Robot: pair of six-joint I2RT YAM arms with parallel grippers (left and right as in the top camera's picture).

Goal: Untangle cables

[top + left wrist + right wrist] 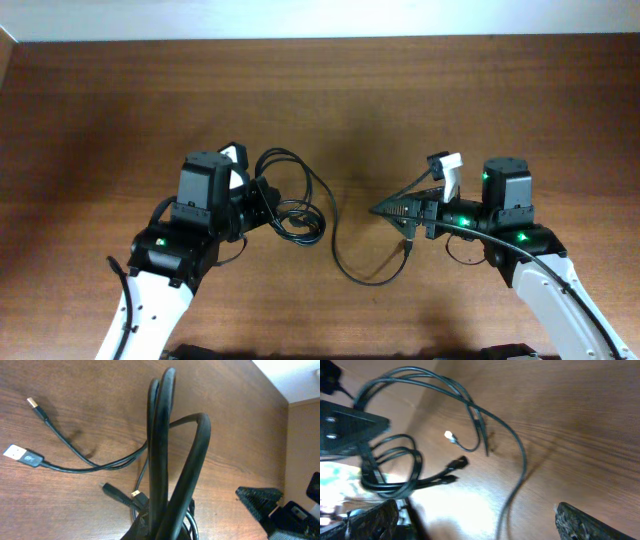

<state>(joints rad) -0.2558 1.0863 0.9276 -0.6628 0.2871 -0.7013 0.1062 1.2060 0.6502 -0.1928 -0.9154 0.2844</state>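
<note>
Left gripper (pixel 262 200) pinches the limp, light cables (pixel 298 210); with your open right gripper (pixel 385 211), take the slack loop (pixel 362 280) at 6 o'clock.

Left gripper (pixel 262 196): grip hidden under cables (pixel 165 460).
Same cables: cut off at bottom edge.
Plugs (pixel 457 463): blurred.

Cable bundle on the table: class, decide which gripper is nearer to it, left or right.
Left. The left gripper is right at the cable bundle, with loops against it. The right gripper sits apart, off to the bundle's right.
</note>
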